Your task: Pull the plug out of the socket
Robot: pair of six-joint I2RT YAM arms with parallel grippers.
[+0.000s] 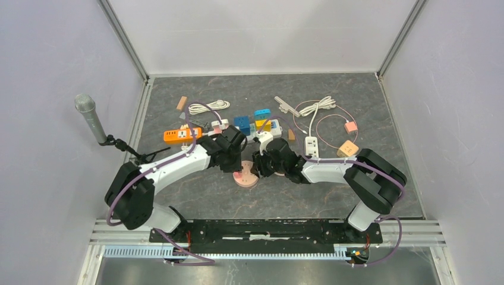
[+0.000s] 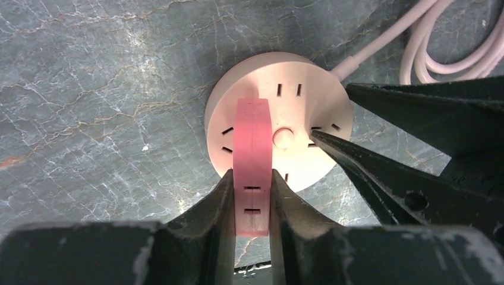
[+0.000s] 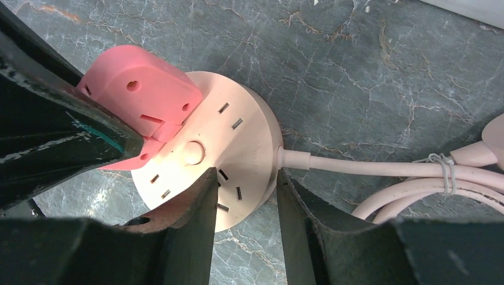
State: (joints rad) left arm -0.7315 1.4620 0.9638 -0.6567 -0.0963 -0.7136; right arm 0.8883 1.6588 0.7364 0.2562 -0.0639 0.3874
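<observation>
A pink plug [image 2: 252, 136] stands on the left part of a round, pale pink socket [image 2: 297, 95] on the grey marble table. My left gripper [image 2: 252, 175] is shut on the plug's near end, one finger on each flat side. In the right wrist view the plug [image 3: 142, 89] tilts over the socket [image 3: 238, 142]; its prongs are hidden. My right gripper [image 3: 246, 172] is closed on the socket's rim, one fingertip on the face, the other against the side wall by the cable [image 3: 356, 169]. From above, both grippers meet at the socket [image 1: 245, 179].
Behind the arms lie an orange power strip [image 1: 181, 136], blue and yellow adapters [image 1: 242, 123], a white power strip [image 1: 311, 146], coiled white cables [image 1: 209, 107] and peach cubes [image 1: 347, 148]. A microphone [image 1: 90, 117] stands at the left wall. The socket's coiled cable [image 3: 416, 190] lies to its right.
</observation>
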